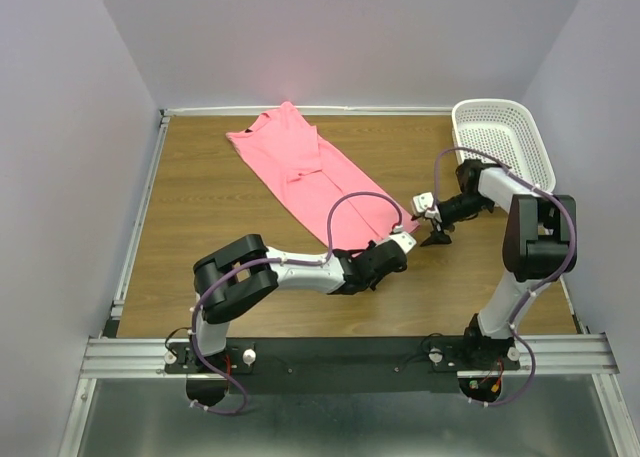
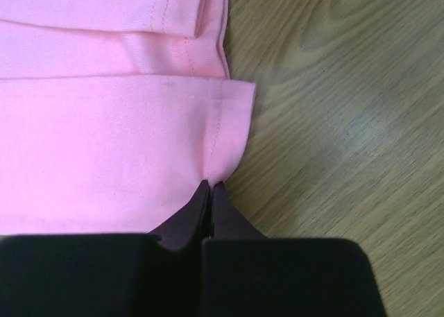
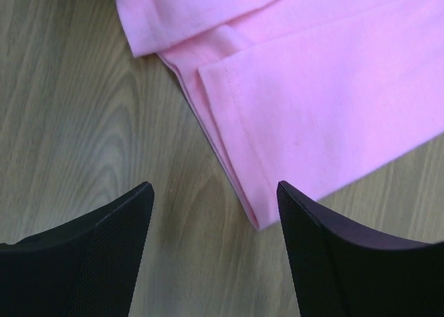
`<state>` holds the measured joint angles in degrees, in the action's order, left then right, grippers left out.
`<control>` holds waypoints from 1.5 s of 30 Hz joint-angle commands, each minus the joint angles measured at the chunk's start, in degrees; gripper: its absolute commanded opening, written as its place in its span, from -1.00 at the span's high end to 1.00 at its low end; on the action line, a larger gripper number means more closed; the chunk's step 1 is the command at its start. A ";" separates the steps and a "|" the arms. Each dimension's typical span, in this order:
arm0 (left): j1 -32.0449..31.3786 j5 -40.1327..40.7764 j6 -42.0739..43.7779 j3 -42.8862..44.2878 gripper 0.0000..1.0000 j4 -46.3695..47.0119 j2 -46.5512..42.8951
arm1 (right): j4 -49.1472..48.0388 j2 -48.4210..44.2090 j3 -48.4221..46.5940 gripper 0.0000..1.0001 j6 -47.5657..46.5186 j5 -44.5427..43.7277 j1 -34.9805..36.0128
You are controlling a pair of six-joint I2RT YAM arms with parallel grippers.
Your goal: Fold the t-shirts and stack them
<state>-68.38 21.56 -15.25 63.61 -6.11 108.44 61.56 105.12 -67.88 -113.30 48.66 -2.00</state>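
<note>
T-shirt (image 1: 305, 167): one, salmon pink, folded into a long strip, lying flat on the table (image 1: 200, 207). The left pincer (image 2: 210, 186) is closed together, pinching the hem edge at its tips, with cloth spreading ahead and to its left. The right pincer (image 3: 215, 185) stands apart above the wood; a hem corner shows between its tips, untouched. One white mesh basket (image 1: 500, 127) sits beyond the right pincer.

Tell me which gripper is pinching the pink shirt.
The left gripper, shut on the t-shirt at its hem; the right gripper hangs open over the cloth's edge.
</note>
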 commanded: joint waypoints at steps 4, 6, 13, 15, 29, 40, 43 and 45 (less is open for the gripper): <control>-0.18 -2.84 2.15 -6.48 1.00 -1.63 -2.53 | -6.27 1.31 1.34 -0.44 -1.31 -3.93 6.83; -0.18 -3.72 2.67 -7.36 1.00 -0.22 -3.93 | -7.33 2.10 1.26 -0.36 0.26 -5.24 8.15; -0.09 -6.00 2.59 -8.24 1.00 0.31 -4.47 | -9.61 4.91 -0.33 -0.12 2.90 -8.14 9.29; -0.17 -6.27 2.33 -8.68 1.00 0.40 -5.08 | -10.49 5.01 0.02 -0.10 3.08 -9.29 9.65; -0.09 -8.82 0.74 -12.28 1.00 2.94 -9.30 | -12.78 6.77 1.25 0.47 4.84 -12.37 10.96; 1.93 -17.42 0.04 -17.37 1.00 8.83 -16.93 | -2.78 2.28 1.36 0.99 6.23 -8.68 12.90; 4.39 -20.40 -0.31 -19.74 1.00 10.94 -20.71 | 1.17 2.19 -2.43 0.99 6.95 -5.61 12.90; 5.97 -21.30 -0.57 -20.98 1.00 12.51 -22.65 | 3.73 2.72 -6.01 0.99 5.38 -2.89 12.90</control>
<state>-64.82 5.54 -14.61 44.62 1.69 90.24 57.67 107.09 -68.12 -107.24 41.98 10.57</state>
